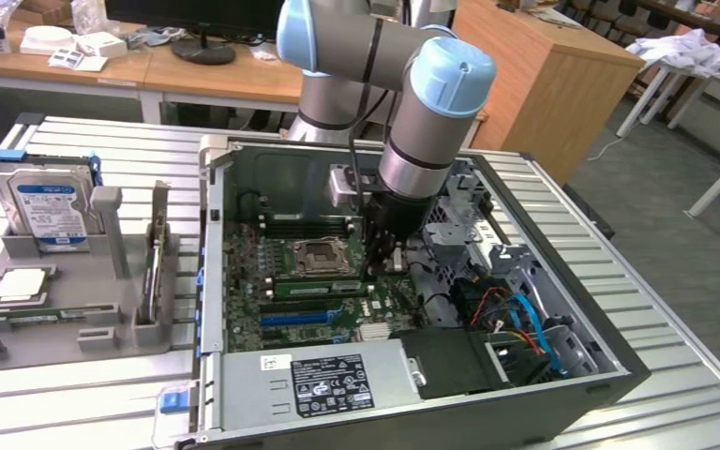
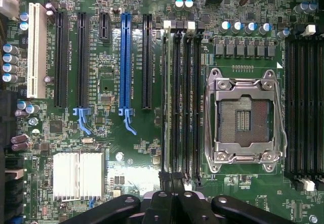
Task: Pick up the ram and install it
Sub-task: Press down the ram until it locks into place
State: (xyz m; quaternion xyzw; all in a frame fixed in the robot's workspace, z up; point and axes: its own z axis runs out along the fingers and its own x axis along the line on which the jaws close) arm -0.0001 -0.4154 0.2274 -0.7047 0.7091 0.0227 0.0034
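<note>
Gripper (image 1: 382, 255) (image 2: 172, 186) shut, down inside PC case (image 1: 510, 422) over mobo, tips at one end of ram (image 1: 316, 287) (image 2: 164, 107). Ram stands edge-up in mem slot bank beside CPU socket (image 1: 314, 256) (image 2: 243, 115), on side nearest blue PCIe slot (image 2: 125, 62); can't tell if tips touch it

**Open computer case (image 1: 510, 417) on a slatted table (image 1: 72, 403).** You see the arm (image 1: 423, 122) reaching down into the case. Its gripper (image 1: 382, 261), fingers closed, stands over the motherboard (image 1: 379, 302), just to the exterior view's right of the CPU socket (image 1: 316, 255). The ram (image 1: 316, 288), a green stick, lies along the socket's near side with one end beside the gripper; you cannot tell whether they touch. At the exterior view's left, a hard drive (image 1: 48, 202) stands upright in a grey fixture (image 1: 35, 328).
</note>
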